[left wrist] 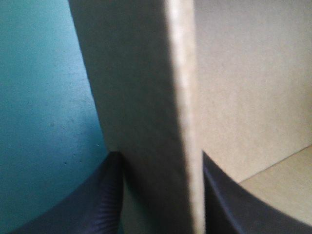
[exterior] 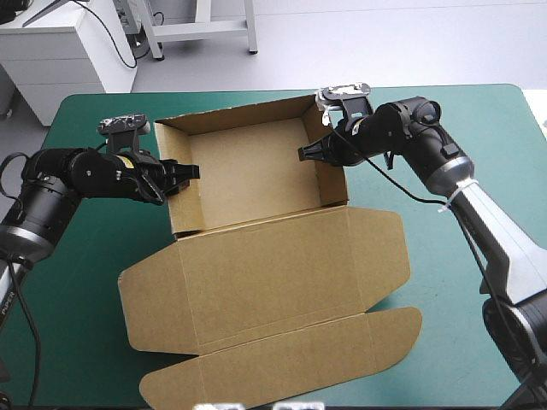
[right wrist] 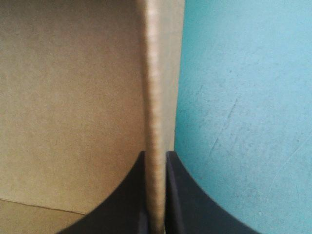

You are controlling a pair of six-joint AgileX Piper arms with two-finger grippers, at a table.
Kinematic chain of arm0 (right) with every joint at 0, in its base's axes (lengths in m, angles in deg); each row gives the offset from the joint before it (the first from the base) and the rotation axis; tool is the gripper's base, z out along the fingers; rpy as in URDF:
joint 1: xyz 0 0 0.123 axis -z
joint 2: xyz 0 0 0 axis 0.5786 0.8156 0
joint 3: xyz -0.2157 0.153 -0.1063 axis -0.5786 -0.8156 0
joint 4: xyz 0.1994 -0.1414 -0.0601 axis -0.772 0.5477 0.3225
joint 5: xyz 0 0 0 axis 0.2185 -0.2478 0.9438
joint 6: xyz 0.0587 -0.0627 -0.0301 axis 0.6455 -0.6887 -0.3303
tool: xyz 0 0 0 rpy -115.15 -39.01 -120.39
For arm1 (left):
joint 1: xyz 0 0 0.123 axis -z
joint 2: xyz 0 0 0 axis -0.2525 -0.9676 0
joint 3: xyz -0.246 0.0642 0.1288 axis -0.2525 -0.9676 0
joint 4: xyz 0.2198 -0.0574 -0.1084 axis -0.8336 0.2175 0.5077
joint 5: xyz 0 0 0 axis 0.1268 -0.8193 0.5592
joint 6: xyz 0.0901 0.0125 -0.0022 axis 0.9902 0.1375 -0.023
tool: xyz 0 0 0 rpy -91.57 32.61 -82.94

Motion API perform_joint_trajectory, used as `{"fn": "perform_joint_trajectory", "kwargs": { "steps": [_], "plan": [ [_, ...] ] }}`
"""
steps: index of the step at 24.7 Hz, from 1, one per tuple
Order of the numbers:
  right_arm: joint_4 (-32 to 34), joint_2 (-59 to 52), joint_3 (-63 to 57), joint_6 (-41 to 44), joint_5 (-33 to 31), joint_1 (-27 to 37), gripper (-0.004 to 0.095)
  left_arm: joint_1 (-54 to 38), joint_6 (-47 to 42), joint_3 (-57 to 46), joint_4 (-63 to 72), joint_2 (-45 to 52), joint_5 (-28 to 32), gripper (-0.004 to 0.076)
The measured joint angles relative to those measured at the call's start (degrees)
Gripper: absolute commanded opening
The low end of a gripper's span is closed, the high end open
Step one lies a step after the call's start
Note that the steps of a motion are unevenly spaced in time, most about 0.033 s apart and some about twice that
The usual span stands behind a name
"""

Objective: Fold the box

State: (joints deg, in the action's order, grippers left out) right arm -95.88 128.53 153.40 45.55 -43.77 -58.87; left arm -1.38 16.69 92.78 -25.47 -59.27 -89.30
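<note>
The brown box (exterior: 248,171) stands as an open tray at the middle back of the table. Its lid (exterior: 273,273) lies flat toward the front edge, with rounded flaps spread out. My left gripper (exterior: 177,175) is at the tray's left wall, one black finger outside and one inside. In the left wrist view the left gripper (left wrist: 163,195) is still closing on that wall (left wrist: 141,97). My right gripper (exterior: 318,152) is at the right wall near the far corner. The right wrist view shows the right gripper (right wrist: 156,190) shut on the thin wall edge (right wrist: 155,73).
Bare teal-green cover (exterior: 85,282) lies left of the lid, and more (exterior: 461,282) lies to its right under the right arm. The lid's front flap (exterior: 282,363) reaches close to the table's front edge.
</note>
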Motion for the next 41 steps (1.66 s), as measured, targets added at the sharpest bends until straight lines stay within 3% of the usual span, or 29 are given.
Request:
{"fn": "perform_joint_trajectory", "kwargs": {
  "steps": [1, 2, 9, 20, 28, 41],
  "plan": [
    [0.33, 0.00, 0.00, 0.26, -0.20, 0.00, 0.0001, 0.00, -0.04, 0.00, -0.34, 0.00, 0.05, 0.0016],
    [0.45, 0.00, 0.00, 0.64, -0.35, 0.00, 0.0001, 0.00, -0.22, 0.00, -0.74, 0.00, 0.05, -0.0008],
    [2.19, 0.00, 0.17, 2.94, -1.71, -0.29, 0.0000, 0.00, -0.78, -0.38, -3.53, -0.78, 0.90, -0.0008],
    [10.22, -0.82, 0.31, 9.17, -11.79, -0.19, 0.0000, 7.54, -2.25, 17.65, -10.30, -14.54, -10.56, -0.0008],
    [9.78, 3.98, 0.31, 10.90, -16.02, 0.28, 0.0000, 8.49, -4.55, 18.21, -9.31, -23.12, -13.20, -0.0008],
    [8.26, 13.67, 0.53, 10.85, -15.68, 0.17, 0.0001, 8.39, -5.92, 18.21, -9.90, -30.47, -15.12, -0.0008]
  ]
}}
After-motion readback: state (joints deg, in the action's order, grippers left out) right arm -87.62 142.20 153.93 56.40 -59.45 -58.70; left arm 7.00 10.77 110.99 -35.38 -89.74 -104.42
